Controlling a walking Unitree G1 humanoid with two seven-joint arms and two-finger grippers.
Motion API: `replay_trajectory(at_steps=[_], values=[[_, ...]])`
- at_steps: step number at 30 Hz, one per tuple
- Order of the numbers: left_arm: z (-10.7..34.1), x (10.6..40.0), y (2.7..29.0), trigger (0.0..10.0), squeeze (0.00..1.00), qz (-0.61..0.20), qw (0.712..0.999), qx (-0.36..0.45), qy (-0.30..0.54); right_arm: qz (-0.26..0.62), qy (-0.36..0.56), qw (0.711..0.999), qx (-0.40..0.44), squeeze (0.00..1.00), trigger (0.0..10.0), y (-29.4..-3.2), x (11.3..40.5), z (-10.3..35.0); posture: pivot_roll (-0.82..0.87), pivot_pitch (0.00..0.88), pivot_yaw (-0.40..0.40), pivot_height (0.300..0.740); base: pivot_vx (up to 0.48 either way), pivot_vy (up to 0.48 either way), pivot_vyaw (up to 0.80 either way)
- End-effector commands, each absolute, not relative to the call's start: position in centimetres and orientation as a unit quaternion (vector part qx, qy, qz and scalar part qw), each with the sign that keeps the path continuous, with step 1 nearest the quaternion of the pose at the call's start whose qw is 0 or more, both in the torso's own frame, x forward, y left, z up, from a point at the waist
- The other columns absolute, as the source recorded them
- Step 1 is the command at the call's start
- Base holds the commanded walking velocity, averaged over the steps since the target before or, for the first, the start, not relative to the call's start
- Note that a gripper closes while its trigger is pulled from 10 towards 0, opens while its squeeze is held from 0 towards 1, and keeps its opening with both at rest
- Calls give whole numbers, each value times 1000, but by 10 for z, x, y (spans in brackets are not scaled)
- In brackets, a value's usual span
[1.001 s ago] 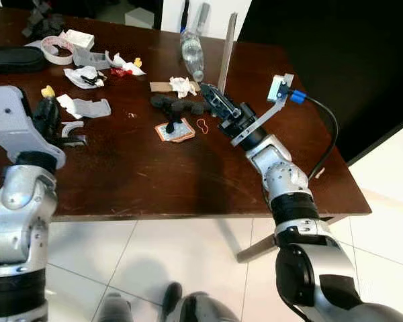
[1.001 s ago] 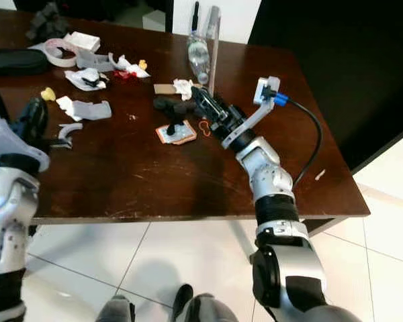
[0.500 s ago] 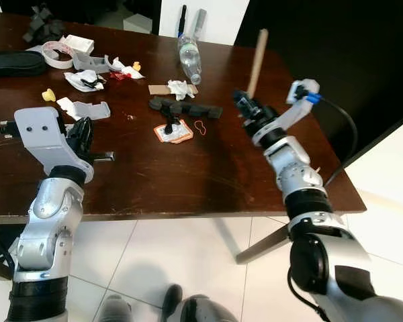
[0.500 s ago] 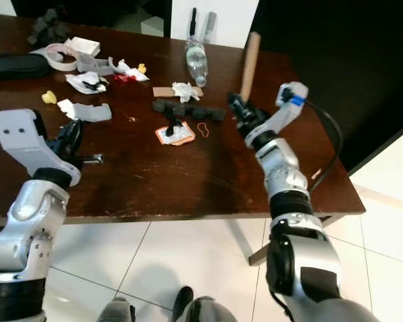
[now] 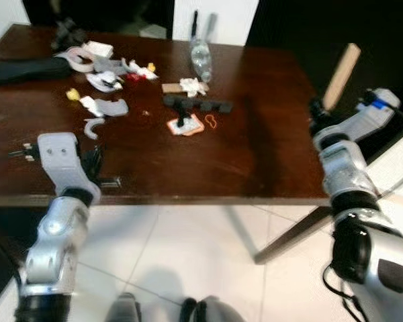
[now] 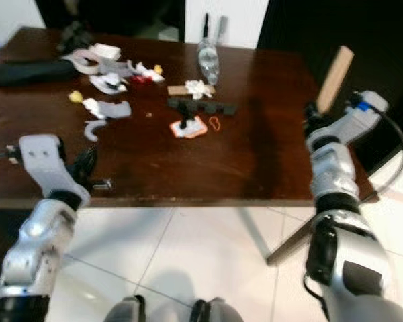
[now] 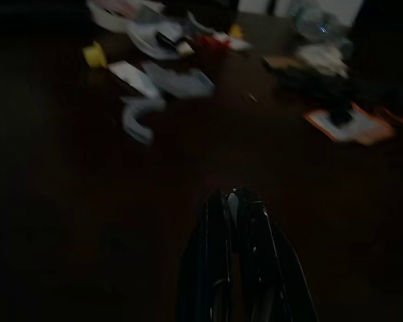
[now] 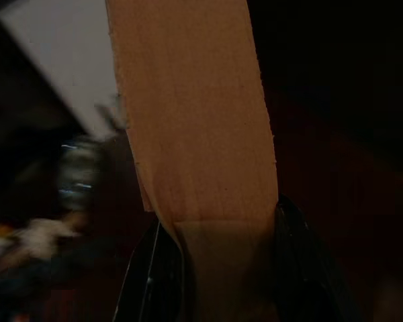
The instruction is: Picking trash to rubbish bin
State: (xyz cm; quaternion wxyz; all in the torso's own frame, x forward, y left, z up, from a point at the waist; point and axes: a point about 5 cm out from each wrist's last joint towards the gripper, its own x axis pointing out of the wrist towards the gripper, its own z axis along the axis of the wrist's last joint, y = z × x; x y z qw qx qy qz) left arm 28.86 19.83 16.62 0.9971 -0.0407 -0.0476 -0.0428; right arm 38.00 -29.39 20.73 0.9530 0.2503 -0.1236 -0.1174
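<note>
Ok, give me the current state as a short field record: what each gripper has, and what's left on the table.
right gripper: shut on cardboard strip, held beside the table's right edge, strip pointing up
left gripper: fingers closed, holding nothing, low over the near-left table edge
table: dark wood, litter at the far side
remaining litter: clear plastic bottle, white crumpled wrappers, orange-edged packet, yellow scrap
rubbish bin: cannot tell where
image quality: slightly blurred
</note>
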Motion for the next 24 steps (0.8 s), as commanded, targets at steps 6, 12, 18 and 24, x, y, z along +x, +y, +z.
replay_trajectory(at_steps=[6, 12, 18, 24], values=[[134, 280, 189, 10000, 0, -67, 997, -36, 5, -248, -92, 943, 200, 0, 10000, -347, 348, 183, 220, 128, -115, 740, -305, 0, 0], [108, 274, 187, 10000, 0, -78, 996, -24, 47, -304, -52, 937, 167, 0, 10000, -363, 332, 165, 215, 121, -111, 740, -304, 0, 0], [44, 251, 193, 10000, 0, -67, 986, -24, 152, -375, 37, 917, 134, 0, 10000, -378, 301, 119, 210, 115, -112, 740, -303, 0, 0], [-29, 210, 210, 10000, 0, -24, 957, -31, 289, -387, 192, 900, 62, 0, 10000, -363, 262, 50, 204, 88, -118, 740, -302, 0, 0]])
